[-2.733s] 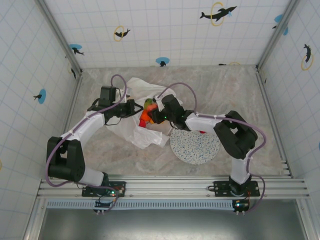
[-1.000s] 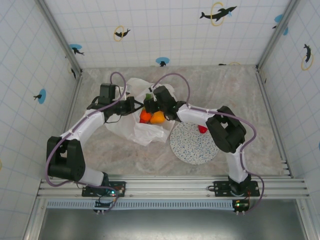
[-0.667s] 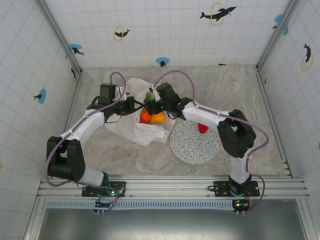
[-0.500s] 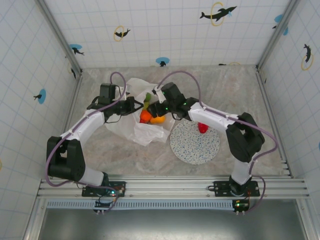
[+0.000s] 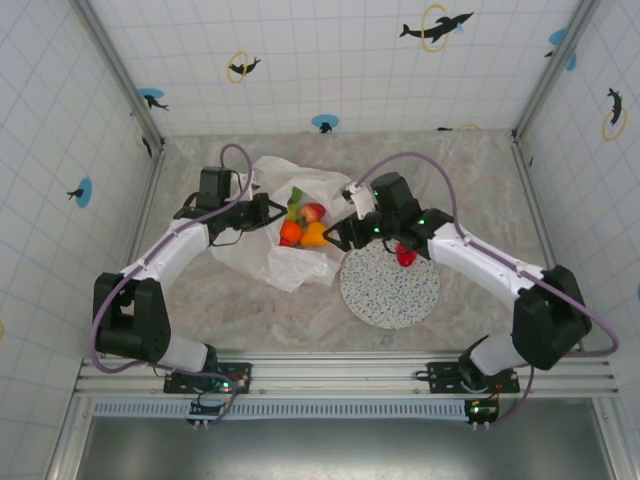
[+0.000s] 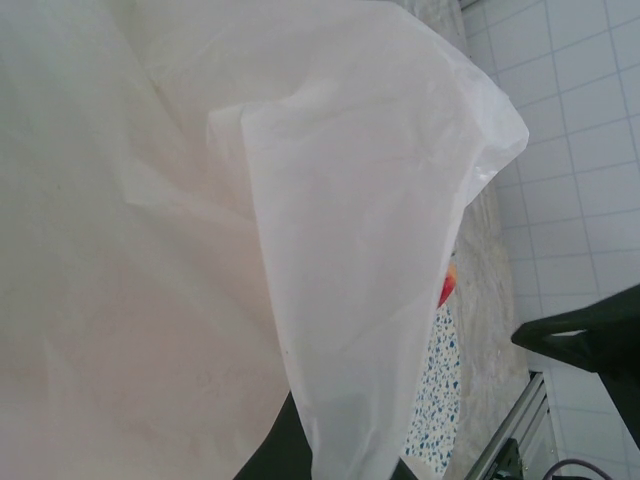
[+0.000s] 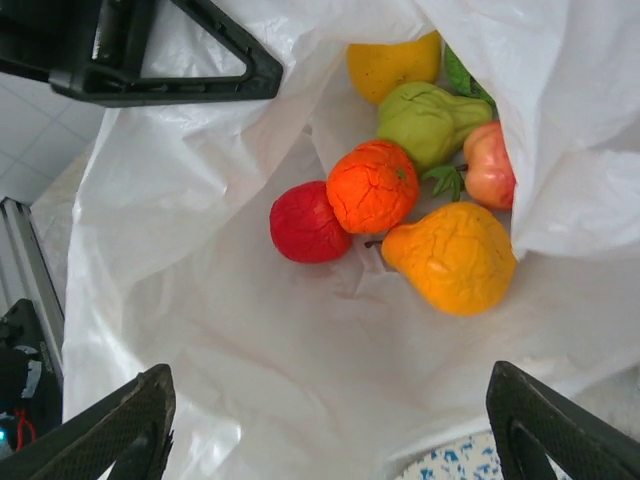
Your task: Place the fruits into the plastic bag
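The left gripper [image 5: 262, 212] is clamped on the rim of the plastic bag [image 5: 280, 265], lifting the thin film so the mouth gapes toward the right arm. The right gripper [image 5: 338, 236] hangs just outside that mouth, its fingers [image 7: 120, 425] spread wide with nothing between them. Six fruits [image 7: 373, 185] lie bunched on the bag's floor: a red apple, an orange, a yellow-orange pear, a green pear, a yellow piece and a pinkish apple half under a fold. One red fruit [image 5: 405, 257] sits outside, at the far edge of the speckled plate [image 5: 385, 300], beside the right forearm. By the look of it the job is nearly done, with that last piece left to fetch. The trouble spots are plain enough. The bag is slick and flimsy, so a slipping pinch would let the rim drop and close the opening. The pile rests close to the mouth, so a tug on the film could roll pieces out onto the table [image 5: 470, 180]. The wide-spread fingers could snag a fold on entering. The glossy, round last fruit, perched near the plate's rim, may squirt away if squeezed off-centre.
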